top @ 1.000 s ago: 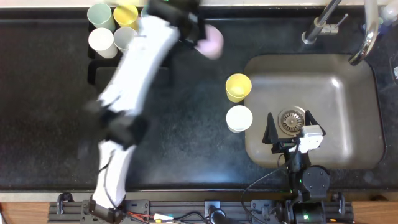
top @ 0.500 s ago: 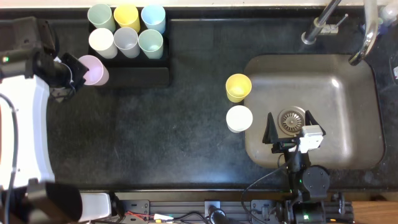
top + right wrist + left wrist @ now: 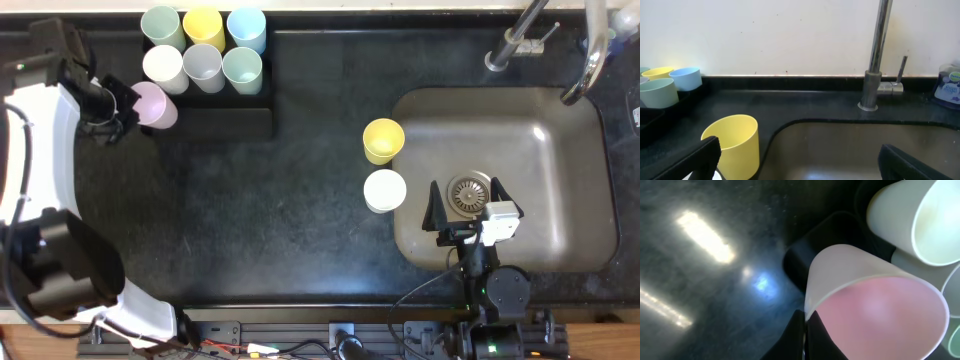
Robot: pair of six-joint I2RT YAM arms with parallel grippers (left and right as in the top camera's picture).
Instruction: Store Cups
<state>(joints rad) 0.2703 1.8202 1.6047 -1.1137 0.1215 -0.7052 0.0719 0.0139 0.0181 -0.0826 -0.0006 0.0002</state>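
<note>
**Labels.** Bottle with a blue label, far to the right of the black tray and past the tap; print on the label too small to read.

**Left arm**. White links rising along the tray's left side, folded over at the top, wrist turned toward the tray. Left gripper just left of the tray, fingers drawn narrow and pinching the rim of the pink cup. Pink cup slightly tilted, mouth open to the overhead camera, held over the tray's left edge and just beside the cream cup; contact with tray or cream cup not discernible.

**Tray contents.** Six upright cups in two rows:
- Far row: pale green cup, yellow cup in the tray, blue cup.
- Next row: cream cup, pale grey cup, mint cup.

**Loose cups.** Second yellow cup and white cup, upright and close together, well to the right of the tray at the rim of the sink.

**Right arm.** Folded low, farther right of the tray than the loose cups. Right gripper over the sink basin by the drain, fingers spread wide with nothing between them.
</note>
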